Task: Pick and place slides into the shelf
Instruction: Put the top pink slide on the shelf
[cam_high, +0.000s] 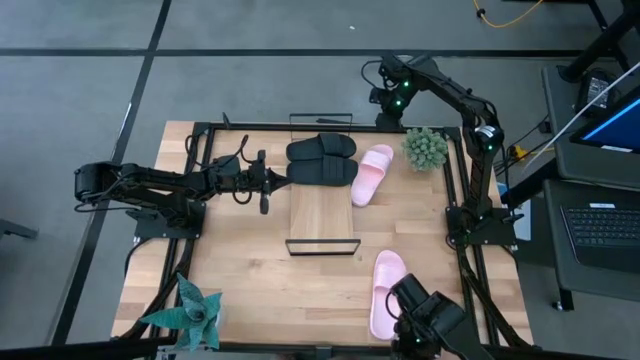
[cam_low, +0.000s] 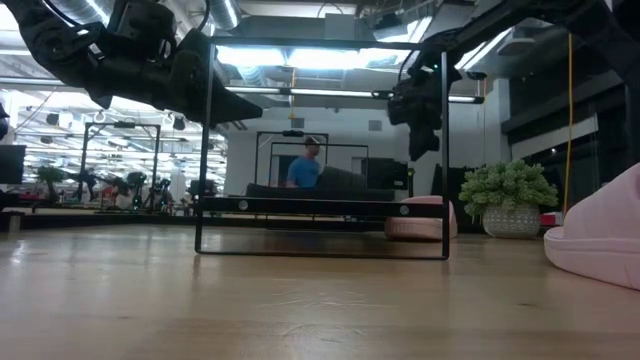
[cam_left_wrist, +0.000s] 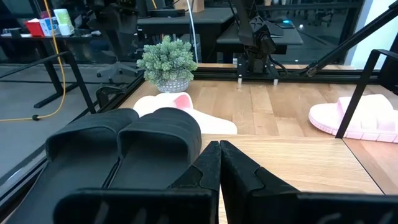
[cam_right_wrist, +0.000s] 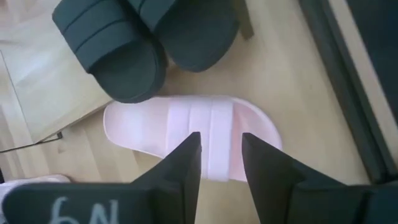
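Two black slides (cam_high: 321, 160) lie on the shelf (cam_high: 322, 215); one pink slide (cam_right_wrist: 193, 134) lies on the table beside it, under the open right hand (cam_right_wrist: 221, 155). It is probably light, flexible foam; the strap suits gripping. The left hand (cam_left_wrist: 219, 163) is closed.

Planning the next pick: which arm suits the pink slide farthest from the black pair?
Probably right: the slide lies on its side of the shelf; right gripper is open, left gripper shut across the shelf.
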